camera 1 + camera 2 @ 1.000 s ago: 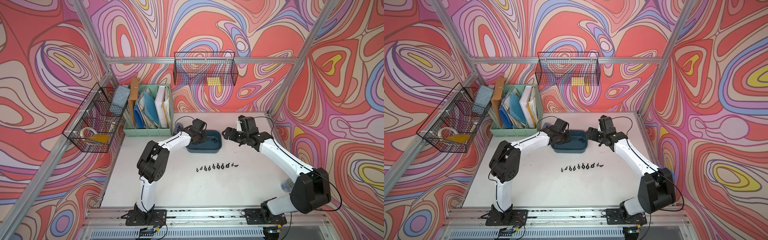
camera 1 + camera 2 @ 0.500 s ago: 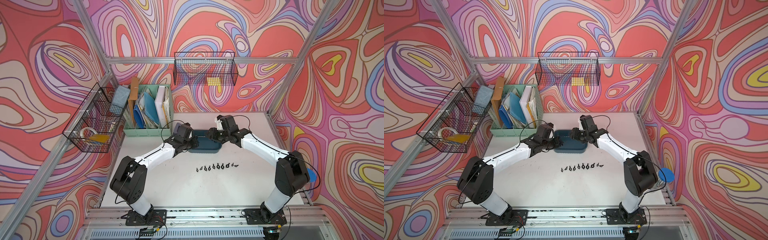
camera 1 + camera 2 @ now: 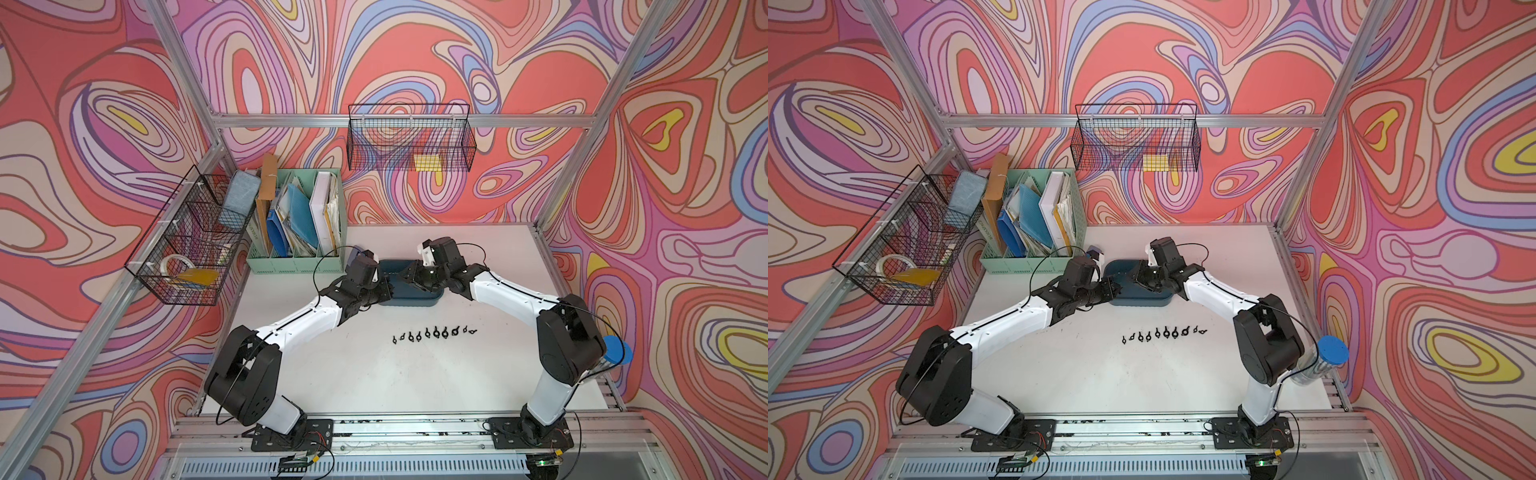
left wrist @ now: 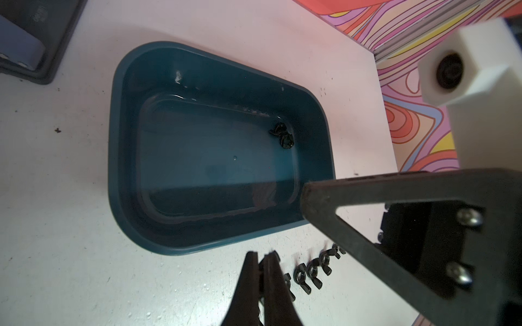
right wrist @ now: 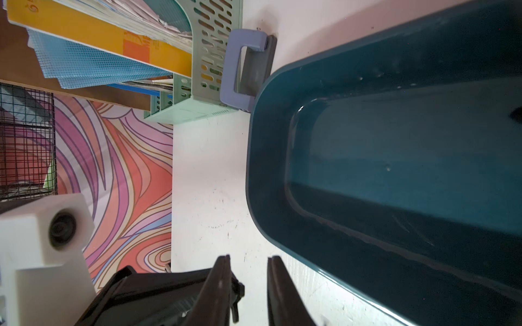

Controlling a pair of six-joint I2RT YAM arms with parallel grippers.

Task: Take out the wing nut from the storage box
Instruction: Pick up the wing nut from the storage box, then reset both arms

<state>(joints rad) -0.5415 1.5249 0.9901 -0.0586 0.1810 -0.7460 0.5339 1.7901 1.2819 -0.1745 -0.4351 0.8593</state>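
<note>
wing nut [image 4: 283,137] in storage box [image 4: 125,135] | nut row [image 3: 434,332] before storage box

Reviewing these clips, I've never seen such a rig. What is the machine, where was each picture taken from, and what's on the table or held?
It is a robot: a white-and-black left arm and right arm at a white table. Two pictures look down from one overhead camera pair; two come from cameras on the wrists. The shallow dark teal plastic storage box holds a clump of black metal wing nuts; a row of more wing nuts lies on the table nearby. The left gripper is shut, the right gripper open near the box's rim; the left holds a black wing nut, the right nothing.
</note>
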